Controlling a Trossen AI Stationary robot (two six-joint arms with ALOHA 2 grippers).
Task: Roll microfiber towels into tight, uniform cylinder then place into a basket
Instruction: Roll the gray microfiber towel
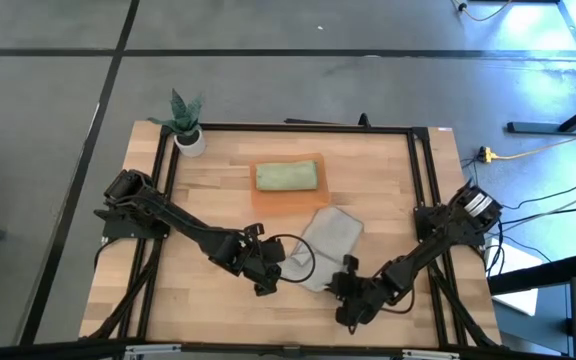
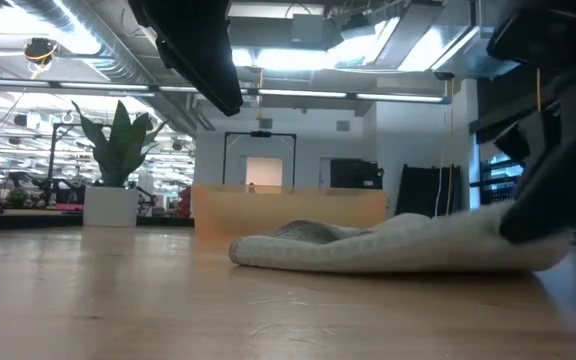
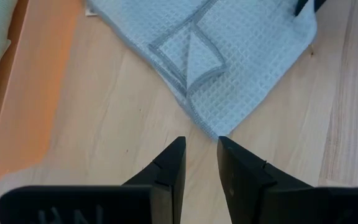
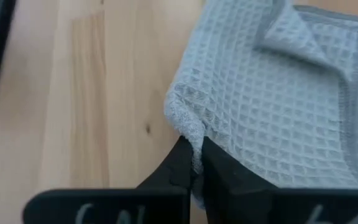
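Observation:
A grey waffle-weave towel [image 1: 326,243] lies spread on the wooden table, one corner [image 3: 197,53] folded over on itself. My right gripper [image 4: 192,146] is at the towel's near right corner and is shut on it. My left gripper [image 3: 201,146] stands open just short of the towel's near left corner [image 3: 219,127], touching nothing. Behind the towel is the orange basket [image 1: 263,200], with a rolled green towel [image 1: 286,177] lying in it. In the low view the grey towel [image 2: 398,245] rests flat, and my right gripper [image 2: 538,225] is at its right end. My right gripper pinches a bunched bit of the towel's hemmed edge [image 4: 185,124] at the near right corner between its two fingertips. The fingers slant down from the table's near right side. That corner puckers up at the fingers; the rest of the towel lies slack on the table.
A small white pot with a green plant [image 1: 188,135] stands at the table's far left corner. A black frame rail [image 1: 418,180] runs around the tabletop. Bare wood [image 1: 198,290] lies at the near left of the towel.

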